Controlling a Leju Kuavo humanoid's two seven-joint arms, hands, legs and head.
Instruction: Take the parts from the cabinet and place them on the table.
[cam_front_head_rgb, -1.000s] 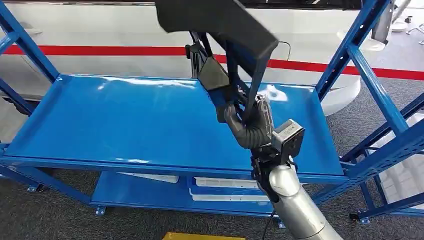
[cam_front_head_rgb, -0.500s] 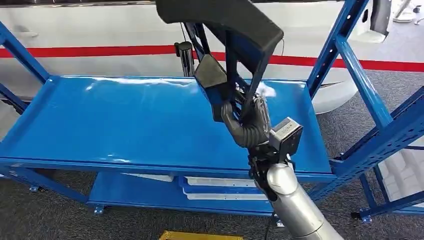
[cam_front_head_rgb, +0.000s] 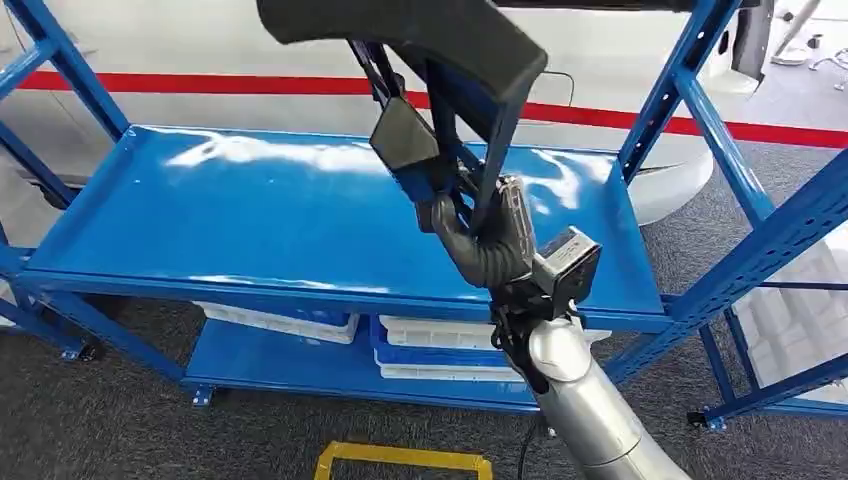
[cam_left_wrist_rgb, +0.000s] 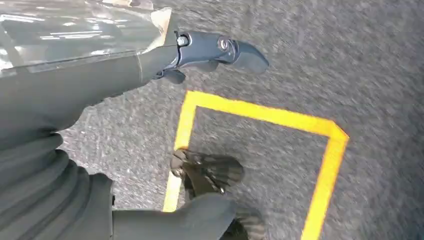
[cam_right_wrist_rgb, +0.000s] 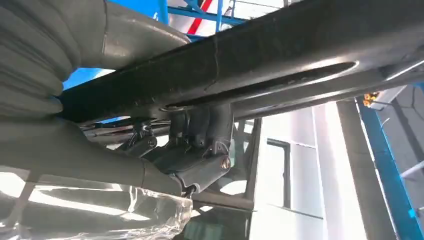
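**Right hand holds a dark part above the blue shelf**

In the head view the right hand (cam_front_head_rgb: 492, 240) is raised over the right half of the blue cabinet shelf (cam_front_head_rgb: 250, 220), its fingers wrapped around a slanting bar of the black part (cam_front_head_rgb: 420, 45); the part is a large angular frame, its broad dark top piece reaching up past the picture's upper edge, with thinner struts and a flat dark plate running down toward the hand. The part hangs clear of the shelf surface (no contact between them can be seen); it sits entirely in the hand's grip. The silver right arm (cam_front_head_rgb: 590, 400) rises from the lower edge to the wrist, where a grey camera block (cam_front_head_rgb: 568, 262) is mounted.

In the right wrist view the dark fingers (cam_right_wrist_rgb: 200, 130) curl tightly under a thick black bar of the part, with the grey thumb lying alongside; crinkled clear film shows at the hand's base.

The left hand (cam_left_wrist_rgb: 150, 65) appears in its own wrist view, hanging over grey carpet (cam_left_wrist_rgb: 350, 60); its dark fingers (cam_left_wrist_rgb: 220, 47) are extended and hold nothing, with the thumb apart from them. A yellow line marking (cam_left_wrist_rgb: 260, 112) runs across the carpet beneath it.

Below the shelf, on the lower level, lie white and blue trays (cam_front_head_rgb: 440, 345); behind the cabinet stands a white car with a red barrier belt stretched in front of it; blue uprights (cam_front_head_rgb: 670, 95) frame the shelf.
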